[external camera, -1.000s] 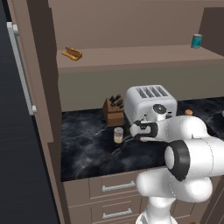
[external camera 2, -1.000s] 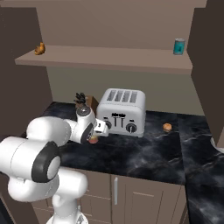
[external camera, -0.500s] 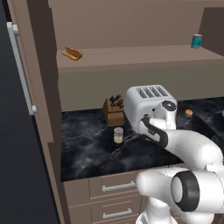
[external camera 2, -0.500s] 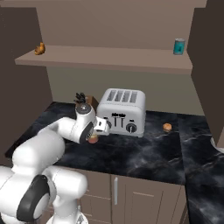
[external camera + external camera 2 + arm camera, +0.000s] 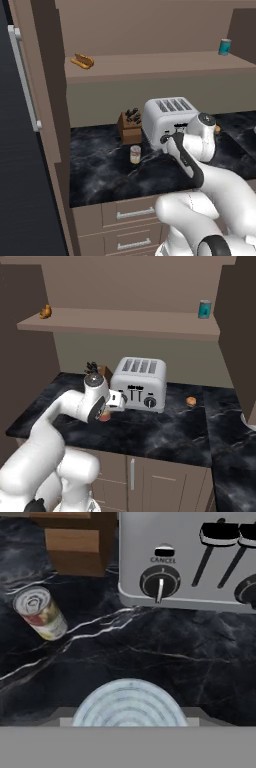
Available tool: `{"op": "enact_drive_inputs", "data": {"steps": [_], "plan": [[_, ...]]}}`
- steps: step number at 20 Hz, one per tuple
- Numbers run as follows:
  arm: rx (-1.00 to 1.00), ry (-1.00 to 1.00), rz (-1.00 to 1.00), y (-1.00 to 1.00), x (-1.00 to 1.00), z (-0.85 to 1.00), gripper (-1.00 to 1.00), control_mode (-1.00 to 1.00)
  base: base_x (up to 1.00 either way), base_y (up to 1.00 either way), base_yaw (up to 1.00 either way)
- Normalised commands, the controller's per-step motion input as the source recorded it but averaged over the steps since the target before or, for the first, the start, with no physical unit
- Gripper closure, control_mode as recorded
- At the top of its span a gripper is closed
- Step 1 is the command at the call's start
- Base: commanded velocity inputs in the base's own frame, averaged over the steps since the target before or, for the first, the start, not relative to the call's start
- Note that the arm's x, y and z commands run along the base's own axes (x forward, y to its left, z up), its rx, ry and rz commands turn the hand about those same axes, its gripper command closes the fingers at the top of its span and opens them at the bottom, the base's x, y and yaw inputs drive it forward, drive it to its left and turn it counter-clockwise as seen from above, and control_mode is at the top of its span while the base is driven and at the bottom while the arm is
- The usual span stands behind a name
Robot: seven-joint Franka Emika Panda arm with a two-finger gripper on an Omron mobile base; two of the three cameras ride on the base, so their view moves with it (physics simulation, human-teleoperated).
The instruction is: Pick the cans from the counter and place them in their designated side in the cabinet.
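Elbow has swung down since prev. frame; gripper (image 5: 106, 412) stays before toaster (image 5: 139, 383), pinching red-orange can (image 5: 129, 705) low over counter (image 5: 100, 170). Cream-yellow can (image 5: 135, 154) stands nr knife block (image 5: 130, 129). We judge: step = carrying 1st can; next, raise it to cabinet (image 5: 150, 65) shelf.

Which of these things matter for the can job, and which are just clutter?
Job: held can; cream can; counter; cabinet shelf.
Clutter: toaster; knife block; teal can; bread; small orange item, too small to identify.
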Motion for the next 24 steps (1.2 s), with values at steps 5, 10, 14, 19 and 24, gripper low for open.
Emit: {"op": "enact_drive_inputs", "data": {"steps": [5,10,14,19,24], "plan": [[0.0,-0.02,0.02,-0.01,-0.39,0.29,1.0,-1.0,0.0,0.0,0.0],[0.0,-0.08,0.01,0.0,-0.32,0.28,1.0,-1.0,0.0,0.0,0.0],[0.0,-0.1,0.0,0.0,-0.28,0.31,1.0,-1.0,0.0,0.0,0.0],[0.0,-0.14,0.0,-0.01,-0.3,0.33,1.0,-1.0,0.0,0.0,0.0],[0.0,-0.14,0.0,-0.03,-0.33,0.34,1.0,-1.0,0.0,0.0,0.0]]}}
